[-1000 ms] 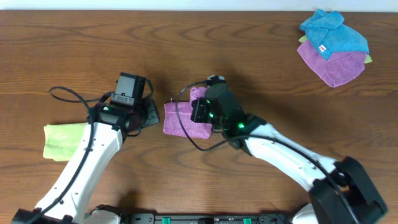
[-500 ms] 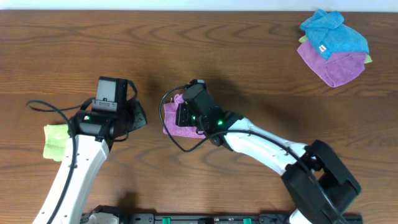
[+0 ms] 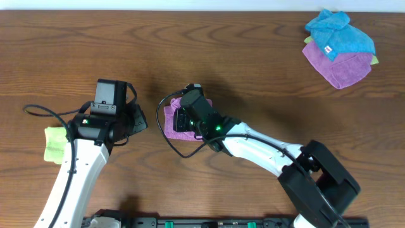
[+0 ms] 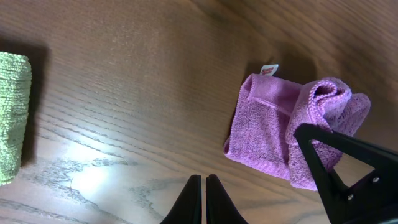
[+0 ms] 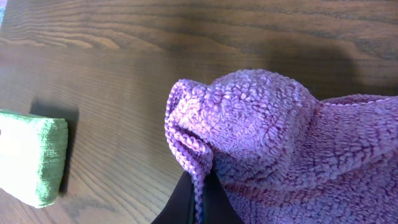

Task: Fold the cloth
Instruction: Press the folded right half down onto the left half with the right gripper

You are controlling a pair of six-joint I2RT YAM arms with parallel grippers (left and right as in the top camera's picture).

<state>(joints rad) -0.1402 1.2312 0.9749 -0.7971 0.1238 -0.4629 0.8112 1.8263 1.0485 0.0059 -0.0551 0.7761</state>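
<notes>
A: Where is the purple cloth (image 3: 169,124) lying?
B: At the middle of the bench (image 3: 266,69), directly under the right claw (image 5: 198,186), which is pinching its lifted edge; the left claw (image 4: 203,193) is hovering beside it, clenched on nothing.
A: Any writing?
B: A white tag (image 4: 268,70) is showing (print too small to read).

Plain brown wood-grain table (image 3: 253,57); a folded lime-green cloth (image 3: 54,147) lies near its left edge; way off in the far right corner there's a little pile, a crumpled blue cloth (image 3: 338,31) sitting on a purple cloth (image 3: 338,69), with a green sliver (image 3: 374,61) poking out between them.
</notes>
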